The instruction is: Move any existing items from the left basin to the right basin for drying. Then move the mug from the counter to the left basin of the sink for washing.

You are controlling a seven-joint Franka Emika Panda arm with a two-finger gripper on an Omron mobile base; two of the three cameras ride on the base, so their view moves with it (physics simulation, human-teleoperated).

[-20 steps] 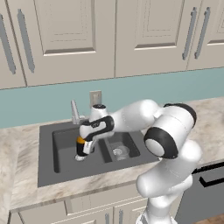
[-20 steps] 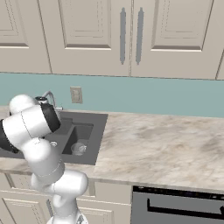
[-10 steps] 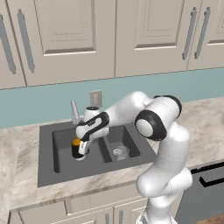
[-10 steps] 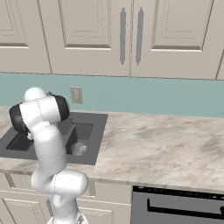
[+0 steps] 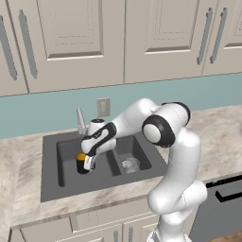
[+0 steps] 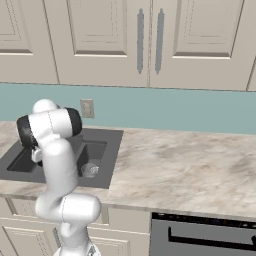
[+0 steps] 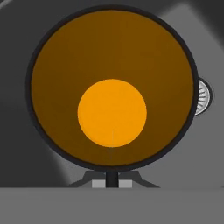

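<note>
The black mug [image 5: 82, 165] with its orange inside hangs low in the wide left basin [image 5: 65, 163] of the dark sink [image 5: 47, 191]. My gripper [image 5: 88, 162] is shut on the mug's rim from above. In the hand view the mug's orange inside [image 7: 112, 111] is right below the camera, one dark finger [image 7: 112, 177] sits at its rim, and the silver drain [image 7: 202, 97] peeks out beside it. The clear glass tumbler [image 5: 129, 165] stands in the narrow right basin [image 5: 138, 150], and it shows there as well from the other side [image 6: 90, 170].
A thin silver faucet [image 5: 81, 121] rises behind the sink, close to my wrist. A wall outlet [image 5: 103, 107] sits above it. The beige marble counter [image 6: 180, 167] stretches to the right. A dark appliance front [image 6: 205, 235] is below it.
The arm has swung left and down, carrying the mug a little lower in the left basin. The glass has stayed in the right basin.
</note>
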